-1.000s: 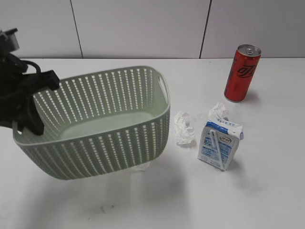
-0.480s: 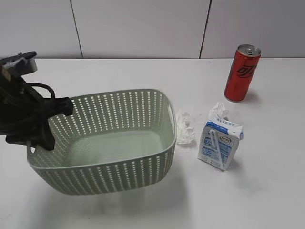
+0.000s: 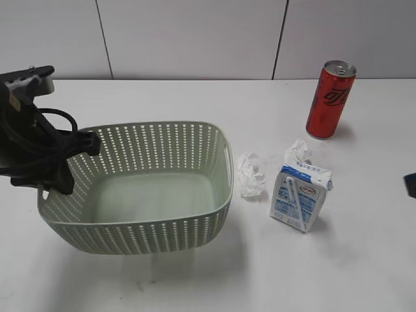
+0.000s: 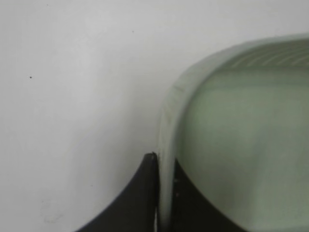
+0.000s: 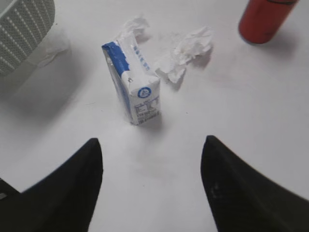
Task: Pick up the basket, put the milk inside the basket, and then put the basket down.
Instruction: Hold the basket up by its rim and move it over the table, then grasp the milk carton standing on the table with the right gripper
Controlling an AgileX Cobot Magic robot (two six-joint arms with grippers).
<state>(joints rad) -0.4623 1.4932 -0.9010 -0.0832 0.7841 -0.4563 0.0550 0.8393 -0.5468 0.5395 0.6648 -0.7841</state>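
The sage-green basket (image 3: 156, 195) hangs lifted above the table at centre left, its left rim pinched by my left gripper (image 3: 55, 185). In the left wrist view the rim (image 4: 166, 145) runs between the shut jaws (image 4: 164, 166). The white-and-blue milk carton (image 3: 300, 197) stands on the table to the right of the basket, apart from it. In the right wrist view the milk (image 5: 134, 89) stands ahead of my open, empty right gripper (image 5: 152, 147). That gripper only shows as a dark sliver at the right edge of the exterior view (image 3: 411, 184).
A red soda can (image 3: 330, 99) stands at the back right; it also shows in the right wrist view (image 5: 265, 19). Crumpled white tissues (image 3: 250, 174) lie between basket and milk, another (image 3: 298, 153) behind the carton. The white table (image 3: 214, 279) runs to the wall behind.
The basket has levelled out from a steep tilt and shifted a little right and down, still held by the left gripper. A dark edge of the right arm has appeared at the right.
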